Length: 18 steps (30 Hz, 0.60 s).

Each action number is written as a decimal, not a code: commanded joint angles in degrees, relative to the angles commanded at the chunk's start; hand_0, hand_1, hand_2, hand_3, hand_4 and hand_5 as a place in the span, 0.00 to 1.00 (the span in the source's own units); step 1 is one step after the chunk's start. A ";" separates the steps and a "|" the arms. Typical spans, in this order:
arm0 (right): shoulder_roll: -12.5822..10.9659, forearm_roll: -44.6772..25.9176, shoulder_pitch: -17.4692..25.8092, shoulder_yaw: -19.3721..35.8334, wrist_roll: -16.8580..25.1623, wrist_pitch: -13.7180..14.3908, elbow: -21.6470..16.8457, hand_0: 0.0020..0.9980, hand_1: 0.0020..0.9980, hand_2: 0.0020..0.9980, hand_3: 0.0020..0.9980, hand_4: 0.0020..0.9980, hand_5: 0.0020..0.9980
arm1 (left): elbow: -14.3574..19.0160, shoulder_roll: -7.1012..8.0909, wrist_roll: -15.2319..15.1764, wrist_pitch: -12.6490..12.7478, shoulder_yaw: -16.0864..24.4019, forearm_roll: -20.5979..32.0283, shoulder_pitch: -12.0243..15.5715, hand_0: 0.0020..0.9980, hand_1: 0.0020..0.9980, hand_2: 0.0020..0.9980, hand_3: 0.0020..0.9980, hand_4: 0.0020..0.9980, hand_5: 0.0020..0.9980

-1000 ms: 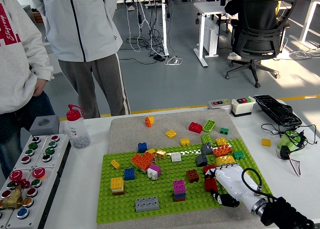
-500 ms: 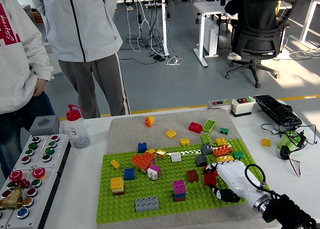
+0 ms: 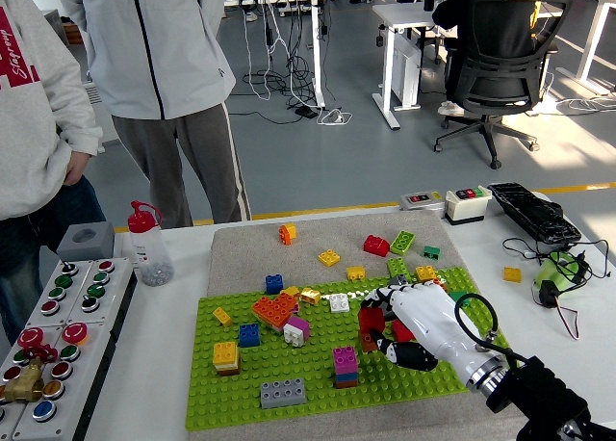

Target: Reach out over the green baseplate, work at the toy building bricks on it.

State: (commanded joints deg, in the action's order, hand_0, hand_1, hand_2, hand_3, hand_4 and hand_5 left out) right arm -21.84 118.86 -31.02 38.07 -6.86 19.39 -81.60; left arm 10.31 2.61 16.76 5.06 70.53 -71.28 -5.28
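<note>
One arm in my view, right hand (image 3: 399, 324) over the green baseplate (image 3: 318, 388) right of centre, fingers clamped on a red brick (image 3: 372, 319), purple-topped stack (image 3: 346, 366) just near-left, grey brick (image 3: 283, 393) near edge.

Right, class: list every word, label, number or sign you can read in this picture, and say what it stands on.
White lettering on a red patch on the grey sweatshirt of the person at the far left: cut off by the picture's edge and too blurred to read.
Button box, switch box, plastic bottle, toy bricks: no readable print.
Nothing else carries text.
</note>
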 joint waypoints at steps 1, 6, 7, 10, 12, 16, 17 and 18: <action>0.09 0.02 -0.26 -0.32 0.04 -0.08 -0.20 0.42 0.56 0.59 0.59 0.53 0.08 | 0.00 0.00 0.00 0.00 0.00 0.00 0.00 0.69 0.72 0.71 0.64 0.39 1.00; 0.54 0.64 -2.27 -3.09 0.22 -0.96 0.07 0.42 0.56 0.59 0.59 0.53 0.08 | 0.00 0.01 0.02 0.01 0.02 0.01 0.01 0.69 0.72 0.71 0.64 0.39 1.00; 0.66 0.80 -2.55 -3.42 0.22 -1.16 0.23 0.43 0.56 0.59 0.59 0.53 0.07 | 0.00 0.02 0.02 0.01 0.01 0.01 0.02 0.69 0.72 0.71 0.64 0.39 1.00; 1.18 1.21 -3.07 -3.90 0.17 -1.60 0.61 0.43 0.56 0.59 0.59 0.53 0.07 | 0.00 0.03 0.03 0.02 0.02 -0.01 0.04 0.69 0.72 0.71 0.64 0.39 1.00; 1.55 1.51 -3.36 -4.06 0.05 -1.86 0.75 0.43 0.56 0.59 0.59 0.53 0.07 | 0.00 0.04 0.06 0.02 0.02 -0.06 0.04 0.69 0.72 0.71 0.64 0.39 1.00; 1.93 2.14 -4.01 -4.60 -0.26 -2.56 0.76 0.43 0.56 0.59 0.59 0.52 0.07 | 0.00 0.07 0.15 0.01 0.10 -0.31 0.06 0.70 0.72 0.70 0.64 0.39 1.00; 1.90 2.32 -4.15 -4.84 -0.34 -2.79 0.72 0.43 0.56 0.59 0.59 0.52 0.07 | 0.00 0.08 0.15 0.02 0.11 -0.32 0.08 0.70 0.72 0.70 0.64 0.39 1.00; 1.85 2.49 -4.28 -5.12 -0.45 -3.04 0.68 0.43 0.56 0.59 0.59 0.52 0.07 | 0.00 0.09 0.15 0.03 0.12 -0.34 0.10 0.70 0.72 0.70 0.64 0.39 1.00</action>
State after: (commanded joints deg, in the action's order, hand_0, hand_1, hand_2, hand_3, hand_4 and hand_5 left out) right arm -19.99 121.36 -35.30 32.95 -7.31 16.36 -80.91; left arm 10.31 2.70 16.91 5.09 70.65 -71.62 -5.18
